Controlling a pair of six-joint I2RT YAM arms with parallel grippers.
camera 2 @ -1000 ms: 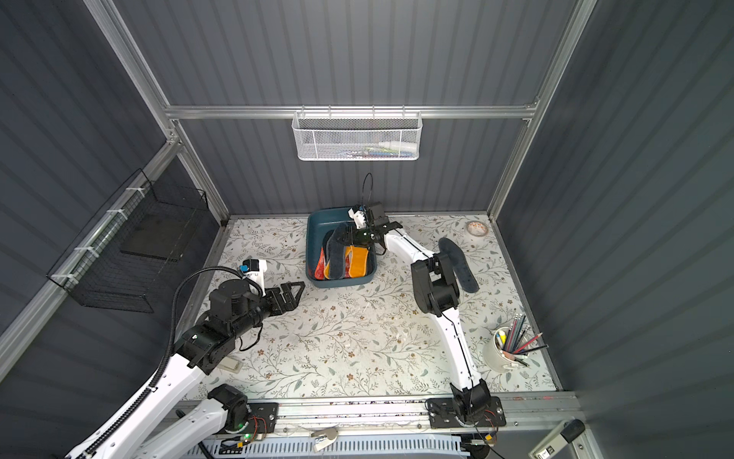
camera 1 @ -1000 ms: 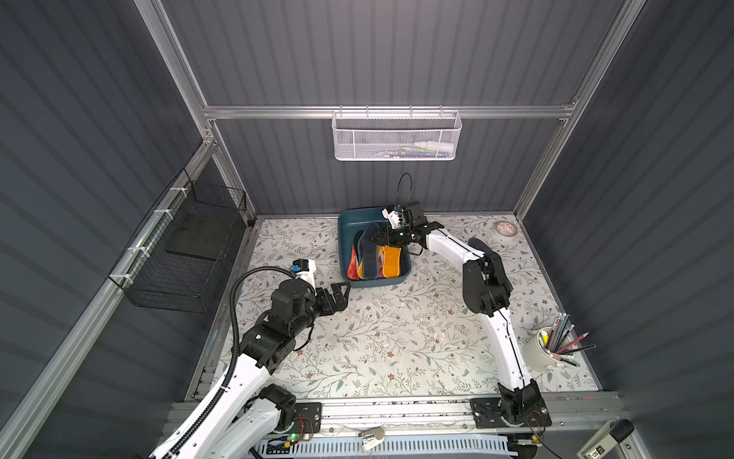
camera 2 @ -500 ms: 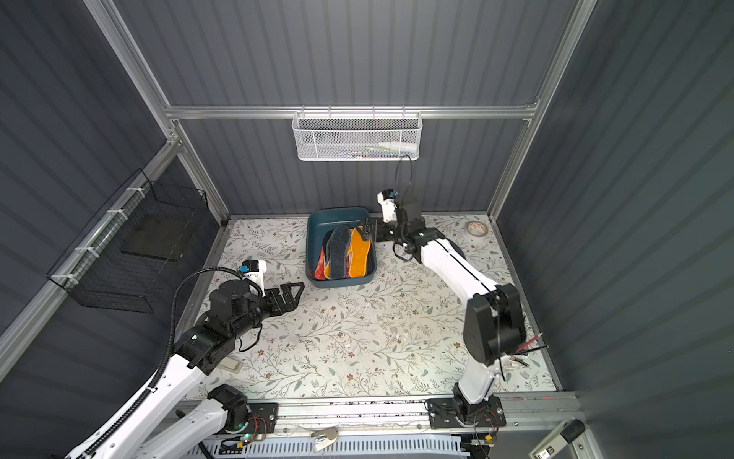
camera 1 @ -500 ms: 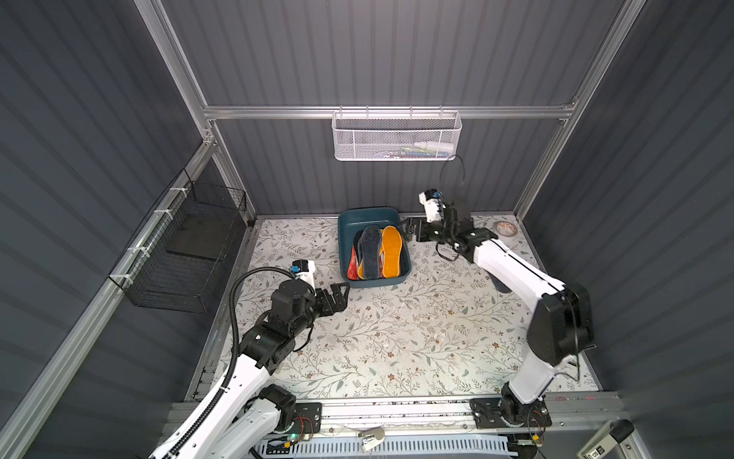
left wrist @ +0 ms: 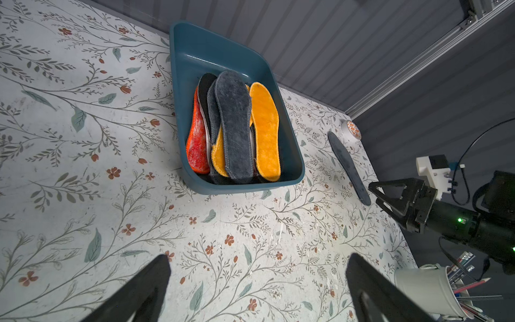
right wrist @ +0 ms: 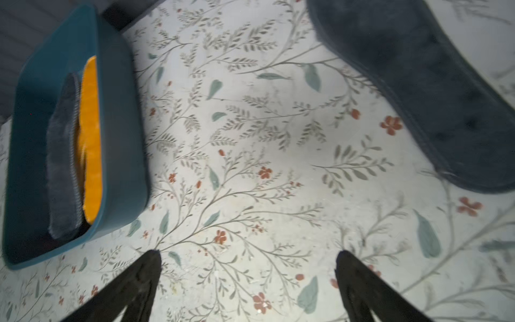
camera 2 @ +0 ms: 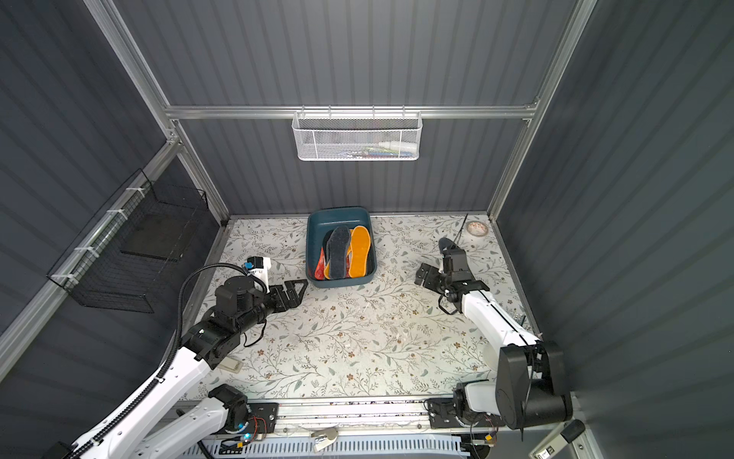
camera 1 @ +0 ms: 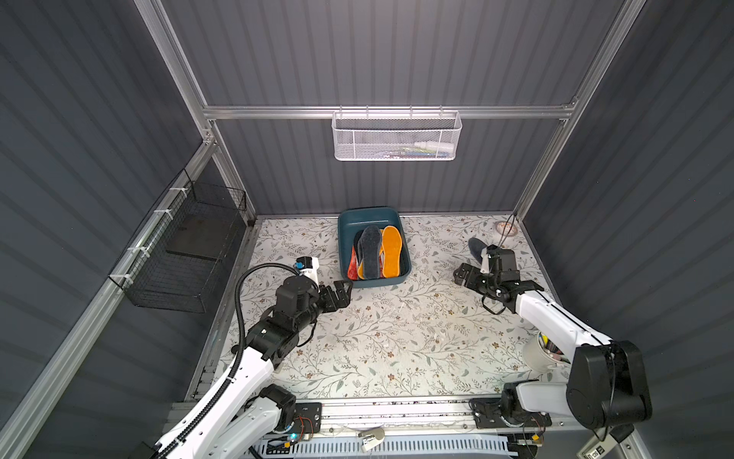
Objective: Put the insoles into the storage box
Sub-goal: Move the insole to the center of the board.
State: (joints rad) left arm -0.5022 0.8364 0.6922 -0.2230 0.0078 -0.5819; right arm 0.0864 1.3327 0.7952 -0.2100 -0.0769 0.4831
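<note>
Top views: the storage box [camera 1: 367, 216] sits at the back of the flowered table [camera 1: 397, 341], between the two arms, where either can reach it. The insoles [camera 1: 371, 252] in it lie lengthwise and overlapped, a grey one on top with an orange insole [camera 1: 391, 251] beside it. Judged: stacked this way so they fit the narrow tray. One loose insole [camera 2: 444, 243] lies on the table near the back right corner, partly hidden behind the right arm's wrist. The right gripper [camera 1: 462, 274] hangs between the box and that insole, jaws spread wide, holding nothing. The left gripper [camera 1: 344, 287] sits just off the box's near left corner, equally wide and empty; it looks parked clear of the work.

Left wrist: fingers [left wrist: 156, 276] frame bare table. The box and the loose insole [left wrist: 348, 167] are well apart.

Right wrist: fingertips [right wrist: 152, 262] are wide over bare table, with the loose insole [right wrist: 418, 92] ahead and not touched. It is the only one seen outside the box, so likely next.
</note>
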